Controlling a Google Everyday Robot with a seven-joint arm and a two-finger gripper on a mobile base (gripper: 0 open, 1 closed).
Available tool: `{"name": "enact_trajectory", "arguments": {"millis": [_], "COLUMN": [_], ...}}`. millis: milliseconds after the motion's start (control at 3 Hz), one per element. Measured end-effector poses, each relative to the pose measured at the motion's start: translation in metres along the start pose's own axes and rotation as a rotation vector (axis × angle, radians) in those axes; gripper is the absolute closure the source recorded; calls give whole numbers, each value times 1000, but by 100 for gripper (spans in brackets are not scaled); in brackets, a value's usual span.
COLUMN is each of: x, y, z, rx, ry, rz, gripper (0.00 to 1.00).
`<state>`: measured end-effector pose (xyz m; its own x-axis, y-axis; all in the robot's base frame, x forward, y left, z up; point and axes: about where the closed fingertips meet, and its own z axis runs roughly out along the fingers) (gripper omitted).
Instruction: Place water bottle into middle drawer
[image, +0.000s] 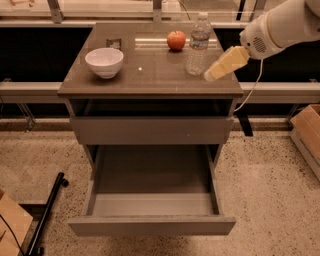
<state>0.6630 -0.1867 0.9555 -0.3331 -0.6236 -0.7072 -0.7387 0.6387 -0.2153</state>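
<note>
The water bottle, clear with a white cap, stands upright on the cabinet top, towards the back right. My gripper, cream-coloured, reaches in from the right on a white arm. It hovers just right of the bottle's base, over the top's right edge, and holds nothing. The middle drawer is pulled out wide below, its grey inside bare. The upper drawer front above it is pushed in.
A red apple sits just left of the bottle. A white bowl stands at the left of the top. A cardboard box lies on the floor at right, a black pole and another box at lower left.
</note>
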Motion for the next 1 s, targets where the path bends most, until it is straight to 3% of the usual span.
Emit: {"name": "enact_trajectory", "arguments": {"millis": [667,1000], "x": [-3,-5], "y": [-49,-54], "z": [65,65], "rx": [-18,-11], "ry": [-55,-63], "rz": [102,103], "gripper": [0,0]}}
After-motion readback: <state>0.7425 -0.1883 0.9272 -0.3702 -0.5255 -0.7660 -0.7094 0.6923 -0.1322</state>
